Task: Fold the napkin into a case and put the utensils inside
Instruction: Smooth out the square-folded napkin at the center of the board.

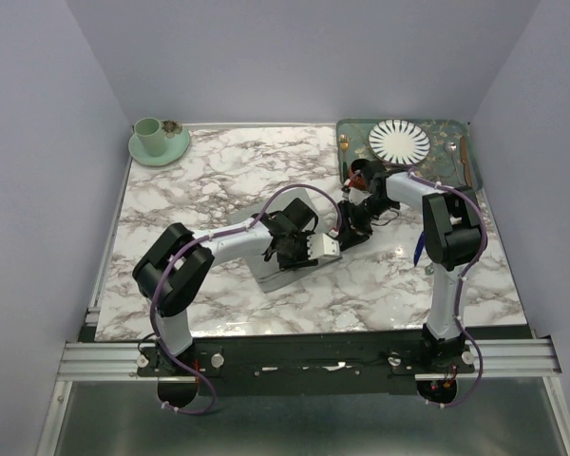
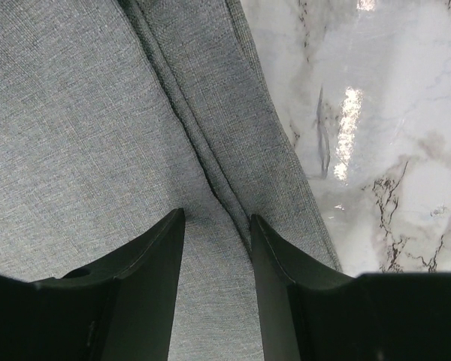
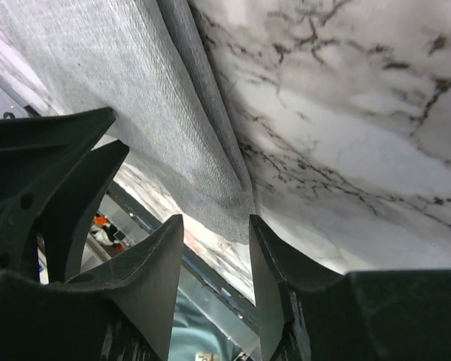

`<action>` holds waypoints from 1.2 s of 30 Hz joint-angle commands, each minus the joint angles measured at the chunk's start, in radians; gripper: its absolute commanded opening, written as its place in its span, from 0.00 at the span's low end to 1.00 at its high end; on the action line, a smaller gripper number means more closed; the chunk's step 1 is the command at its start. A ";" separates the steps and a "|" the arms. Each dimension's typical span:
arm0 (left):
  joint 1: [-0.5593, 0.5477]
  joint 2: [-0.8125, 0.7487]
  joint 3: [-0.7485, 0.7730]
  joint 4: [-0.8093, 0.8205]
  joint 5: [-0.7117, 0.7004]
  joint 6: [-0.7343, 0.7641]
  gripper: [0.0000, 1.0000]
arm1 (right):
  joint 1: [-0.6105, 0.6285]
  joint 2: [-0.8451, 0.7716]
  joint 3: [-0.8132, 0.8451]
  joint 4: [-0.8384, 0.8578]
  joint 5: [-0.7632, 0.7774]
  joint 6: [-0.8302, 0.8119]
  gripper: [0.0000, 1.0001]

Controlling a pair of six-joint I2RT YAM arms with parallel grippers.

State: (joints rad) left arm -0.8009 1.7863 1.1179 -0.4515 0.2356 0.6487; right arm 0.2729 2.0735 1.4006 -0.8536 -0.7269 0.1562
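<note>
The grey napkin [image 1: 283, 274] lies flat on the marble table at centre, folded, with a long layered strip along its right edge [image 2: 233, 113]. No narrow case shape shows. My left gripper [image 1: 299, 249] [image 2: 216, 214] is low over the cloth, open, the fold seam running to its right fingertip [image 2: 257, 226]. My right gripper [image 1: 350, 231] [image 3: 216, 218] hovers open at the napkin's right corner, holding nothing. A dark blue-handled utensil [image 1: 417, 249] lies beside the right arm. A gold spoon [image 1: 454, 147] rests on the tray.
A green patterned tray [image 1: 456, 128] at the back right carries a striped plate [image 1: 399, 141] and a silver spoon. A mint cup on a saucer [image 1: 157, 141] stands at the back left. Both arms crowd the table's centre.
</note>
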 commanded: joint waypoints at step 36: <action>-0.003 0.033 0.005 0.000 0.027 -0.034 0.41 | -0.024 -0.135 -0.101 0.022 -0.144 -0.052 0.34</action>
State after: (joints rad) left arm -0.8009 1.8069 1.1370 -0.4519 0.2420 0.6052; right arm 0.2440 1.9408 1.3361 -0.8562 -0.7601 0.0704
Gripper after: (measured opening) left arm 0.424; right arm 0.334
